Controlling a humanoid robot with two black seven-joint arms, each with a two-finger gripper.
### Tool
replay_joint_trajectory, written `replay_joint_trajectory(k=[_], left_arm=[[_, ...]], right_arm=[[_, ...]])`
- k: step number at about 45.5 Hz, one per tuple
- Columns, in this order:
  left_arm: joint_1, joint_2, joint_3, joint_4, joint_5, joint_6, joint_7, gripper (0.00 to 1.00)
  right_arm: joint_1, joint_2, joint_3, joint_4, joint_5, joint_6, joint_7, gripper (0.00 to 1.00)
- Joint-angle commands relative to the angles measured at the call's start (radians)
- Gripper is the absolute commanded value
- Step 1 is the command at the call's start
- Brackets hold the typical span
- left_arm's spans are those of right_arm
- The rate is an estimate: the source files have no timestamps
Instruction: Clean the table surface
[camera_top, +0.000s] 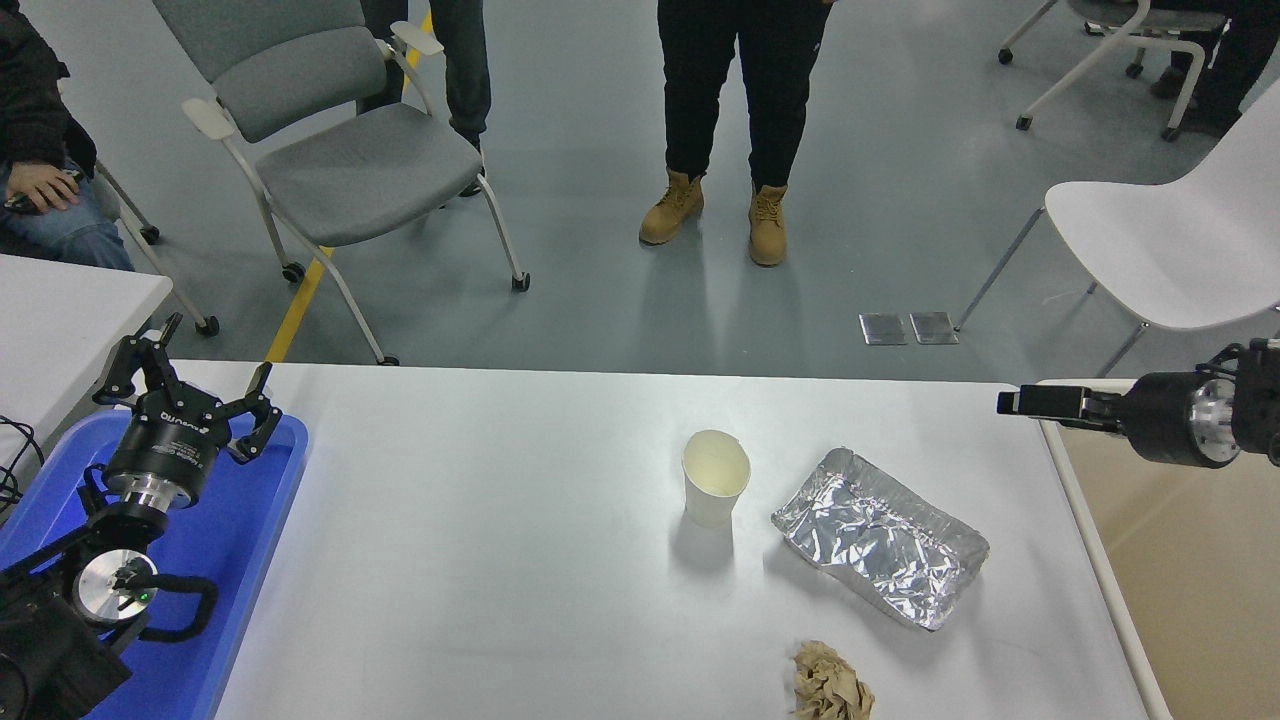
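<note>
The white table surface (480, 580) carries an upright, empty white paper cup (715, 492), a crumpled foil tray (880, 550) just right of it, and a wad of brown paper (830, 688) at the near edge. My right gripper (1012, 402) reaches in from the right edge and points left, slanting down over the table's far right corner, well clear of the foil tray. It is seen side-on, so its state does not show. My left gripper (190, 380) stays parked over the blue tray (250, 530) at the lower left, open and holding nothing.
A beige bin (1190, 590) stands off the table's right end, under my right arm. A second white tabletop (60, 310) shows at the left. Beyond the far edge are a grey chair (330, 150), a white chair (1170, 240) and a standing person's legs (735, 110).
</note>
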Motion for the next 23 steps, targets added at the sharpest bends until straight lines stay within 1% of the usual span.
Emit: replay_joint_trajectory(k=[1,6,10,23], left_arm=[[0.000,-0.001,-0.001,0.000,0.000,0.000,0.000,1.00],[0.000,-0.001,-0.001,0.000,0.000,0.000,0.000,1.00],[0.000,-0.001,0.001,0.000,0.000,0.000,-0.001,1.00],[0.000,0.001,-0.001,0.000,0.000,0.000,-0.001,1.00]], right_arm=[[0.075,0.032,-0.008,0.051,-0.011,0.046,-0.004,0.99],[0.101,0.070,-0.009,0.056,-0.009,0.052,-0.010,0.99],[0.109,0.110,-0.009,0.061,-0.009,0.052,-0.034,0.99],[0.120,0.272,-0.011,0.061,-0.006,0.049,-0.181,0.99]])
